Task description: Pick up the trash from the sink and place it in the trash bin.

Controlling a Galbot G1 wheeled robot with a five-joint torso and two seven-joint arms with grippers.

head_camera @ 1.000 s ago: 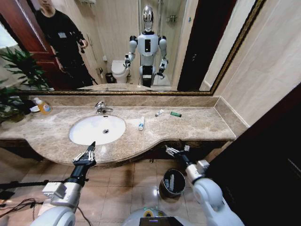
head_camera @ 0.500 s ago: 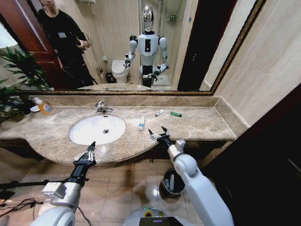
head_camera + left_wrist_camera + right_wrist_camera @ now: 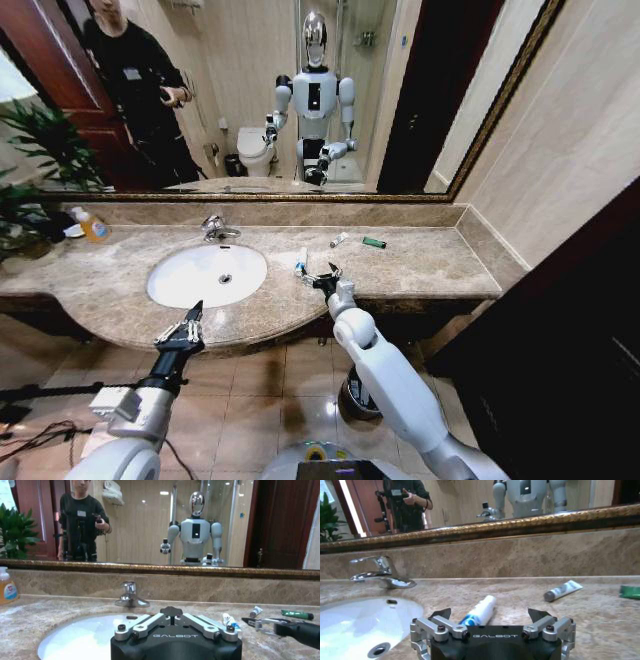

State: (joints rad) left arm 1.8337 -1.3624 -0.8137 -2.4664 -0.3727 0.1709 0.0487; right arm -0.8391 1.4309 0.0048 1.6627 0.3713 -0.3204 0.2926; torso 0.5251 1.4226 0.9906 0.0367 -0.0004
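Marble counter (image 3: 420,265) carries the trash: one white tube (image 3: 479,612) lies just ahead of the released right gripper (image 3: 318,277), between its spread fingers. Light, smooth, likely slippery; pinch its mid-body. Left gripper (image 3: 182,326) waits shut at the sink (image 3: 205,275) edge.

The right gripper (image 3: 318,275) hung over the marble countertop (image 3: 420,265) with fingers spread, just short of a white tube (image 3: 301,260) lying beside the sink (image 3: 207,275); another tube (image 3: 340,240) and a green packet (image 3: 374,242) lay farther back; the left gripper (image 3: 182,327) waited at the counter's front edge, fingers closed.
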